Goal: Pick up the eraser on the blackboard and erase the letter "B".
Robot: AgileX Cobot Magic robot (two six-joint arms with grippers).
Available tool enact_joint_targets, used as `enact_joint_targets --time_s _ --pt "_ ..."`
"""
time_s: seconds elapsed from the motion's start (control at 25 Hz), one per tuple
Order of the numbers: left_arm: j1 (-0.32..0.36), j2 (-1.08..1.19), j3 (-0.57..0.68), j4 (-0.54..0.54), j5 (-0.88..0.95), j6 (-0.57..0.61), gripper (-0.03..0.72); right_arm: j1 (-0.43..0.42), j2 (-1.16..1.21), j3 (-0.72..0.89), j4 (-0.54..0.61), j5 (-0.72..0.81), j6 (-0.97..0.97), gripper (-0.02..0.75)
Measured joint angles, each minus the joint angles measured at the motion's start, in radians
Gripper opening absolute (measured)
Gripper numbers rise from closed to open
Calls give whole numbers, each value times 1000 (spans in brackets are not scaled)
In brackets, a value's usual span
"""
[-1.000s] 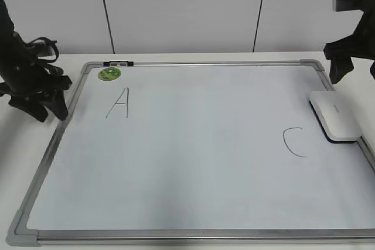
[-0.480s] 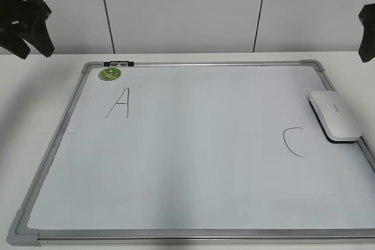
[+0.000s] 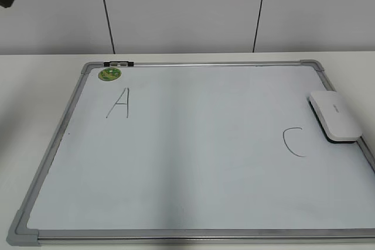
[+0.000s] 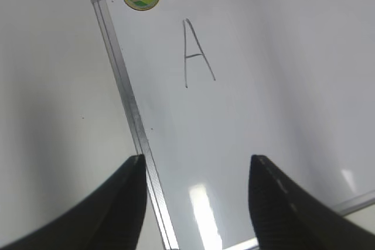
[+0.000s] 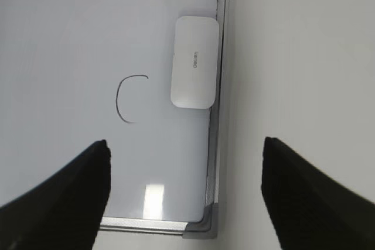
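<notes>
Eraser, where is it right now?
The eraser lies flat on the whiteboard at its right edge, just right of the letter C, untouched by either gripper.

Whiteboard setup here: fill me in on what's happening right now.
Nothing is being handled at the moment. The eraser lies flat on the whiteboard by its right edge, next to a "C". An "A" and a green magnet sit near the top left. No "B" shows between the letters. The left gripper and right gripper are both open, above the board and holding nothing.
</notes>
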Motion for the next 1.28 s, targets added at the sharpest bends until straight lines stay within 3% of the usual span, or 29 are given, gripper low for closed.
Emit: enact_joint_targets --time_s 0.8,1.16,1.28 --pt "-18 -868 751 48 20 -8 409 35 -919 751 -32 -25 19 594" --pt "-19 -1116 1038 105 -170 -8 407 35 -999 955 -64 -93 47 593" --pt "-19 -1131 1080 119 -224 -8 407 35 -999 974 -67 -104 53 592"
